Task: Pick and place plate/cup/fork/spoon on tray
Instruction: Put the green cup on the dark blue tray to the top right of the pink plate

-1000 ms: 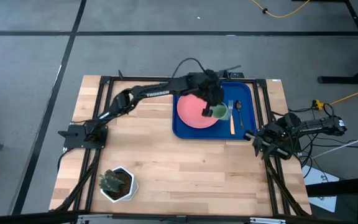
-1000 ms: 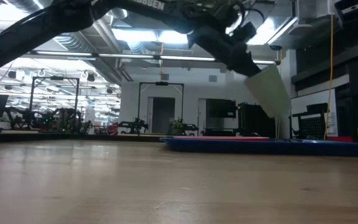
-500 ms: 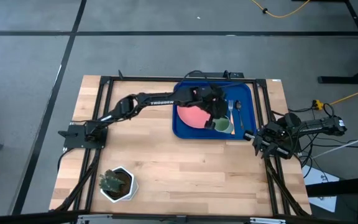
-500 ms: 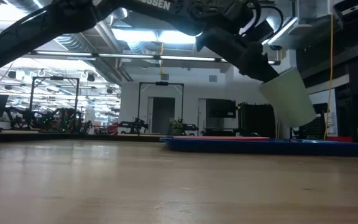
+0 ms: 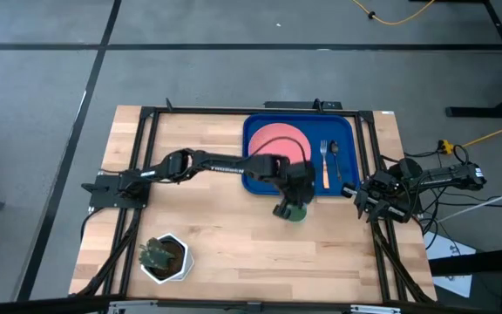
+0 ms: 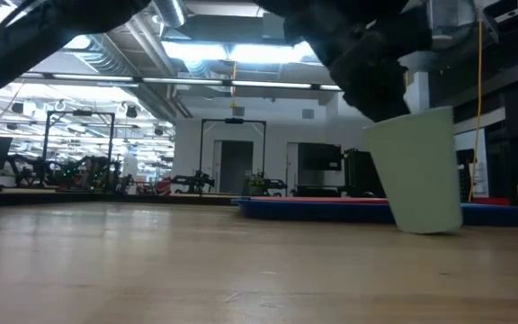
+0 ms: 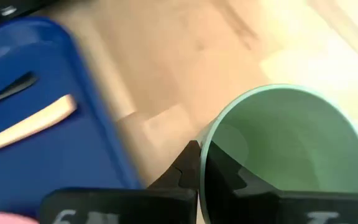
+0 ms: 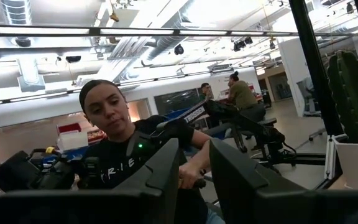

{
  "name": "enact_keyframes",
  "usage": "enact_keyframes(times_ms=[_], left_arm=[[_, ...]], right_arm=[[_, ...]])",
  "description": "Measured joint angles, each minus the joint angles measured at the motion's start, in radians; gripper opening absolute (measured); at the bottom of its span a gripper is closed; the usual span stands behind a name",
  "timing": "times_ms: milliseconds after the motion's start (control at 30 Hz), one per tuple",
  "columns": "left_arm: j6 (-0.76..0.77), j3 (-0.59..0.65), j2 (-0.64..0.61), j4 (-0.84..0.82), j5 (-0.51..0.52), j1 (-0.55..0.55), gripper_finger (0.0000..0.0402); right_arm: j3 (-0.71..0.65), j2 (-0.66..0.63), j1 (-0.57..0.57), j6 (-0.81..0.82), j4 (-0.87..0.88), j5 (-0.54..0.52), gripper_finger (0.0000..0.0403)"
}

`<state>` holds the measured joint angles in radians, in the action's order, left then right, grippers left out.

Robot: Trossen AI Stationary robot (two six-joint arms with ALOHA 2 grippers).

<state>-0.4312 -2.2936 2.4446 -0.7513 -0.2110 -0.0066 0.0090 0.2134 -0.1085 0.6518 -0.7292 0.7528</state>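
The left arm stretches across the table from its base at the left edge, its left gripper (image 5: 291, 208) just off the near edge of the tray (image 5: 253, 184), fingers pinched shut on the rim of the cup (image 5: 296, 212). The right arm sits folded just beyond the tray's right side, its right gripper (image 5: 362, 200) with fingers parted.

This was a robotics lab in a large industrial hall. The wooden counter (image 5: 234, 227) sat inside a black metal frame (image 5: 146, 118) on a grey concrete floor (image 5: 42, 131) marked with dark tape lines, with a yellow cable (image 5: 399, 17) trailing beyond the counter. Behind the counter, the low view showed exposed ceiling ducts (image 6: 165, 18), strip lights (image 6: 232, 54), and another dark frame rig (image 6: 232, 153). In the right wrist view a person (image 8: 129, 149) sat at equipment and others (image 8: 241, 93) worked at desks farther back.
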Motion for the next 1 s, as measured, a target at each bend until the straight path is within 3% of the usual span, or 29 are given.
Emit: enact_keyframes(times_ms=[300, 533, 1000], left_arm=[[-0.009, -0.001, -0.024, -0.021, 0.116, -0.032, 0.0035], [0.04, 0.0, -0.043, -0.058, 0.44, -0.044, 0.0039], [0.079, -0.012, -0.057, -0.043, 0.481, -0.081, 0.0041]], right_arm=[[0.0, 0.0, 0.0, -0.001, 0.0, 0.0, 0.0095], [0.0, 0.0, 0.0, 0.026, 0.0, 0.0, 0.0095], [0.0, 0.0, 0.0, 0.024, -0.002, 0.0, 0.0095]])
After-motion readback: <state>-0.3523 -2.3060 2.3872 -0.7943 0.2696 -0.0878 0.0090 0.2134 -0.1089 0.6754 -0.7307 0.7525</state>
